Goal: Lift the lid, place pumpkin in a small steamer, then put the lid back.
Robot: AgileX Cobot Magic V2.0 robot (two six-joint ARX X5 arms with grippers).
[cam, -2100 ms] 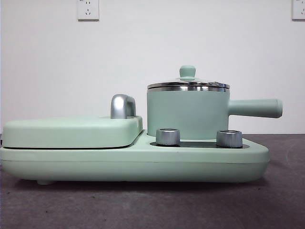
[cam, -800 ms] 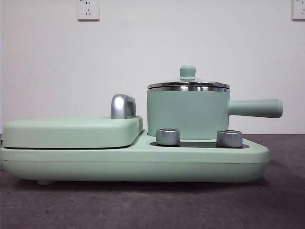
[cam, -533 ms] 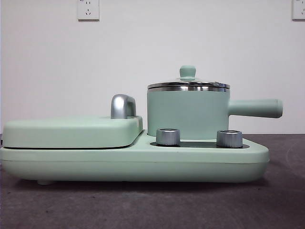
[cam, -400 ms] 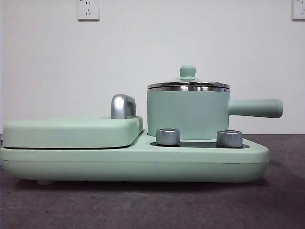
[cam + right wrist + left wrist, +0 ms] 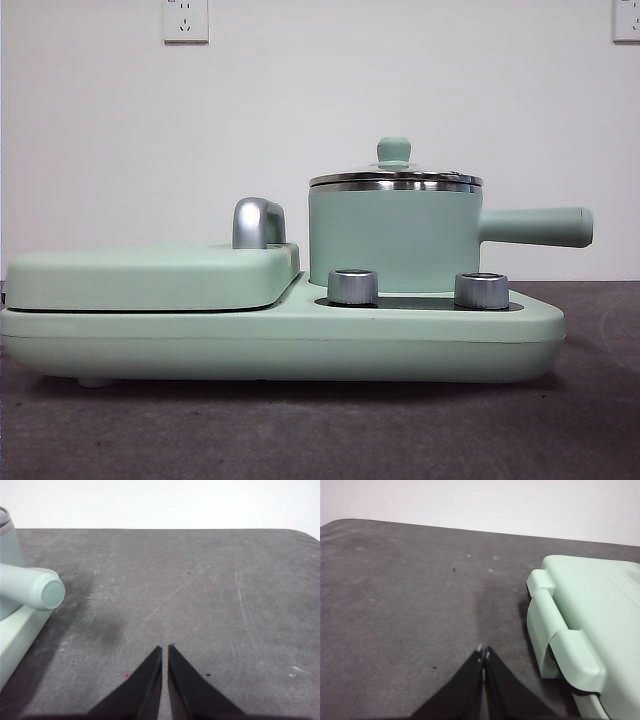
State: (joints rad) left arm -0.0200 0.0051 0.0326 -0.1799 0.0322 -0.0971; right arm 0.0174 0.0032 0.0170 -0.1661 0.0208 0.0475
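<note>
Both grippers, left and right, hang clenched, empty; lid caps the mint-green small steamer.

Lab-style test bench: bare white wall, 2 wall sockets, grey tabletop, lone mint-green cooker
</note>
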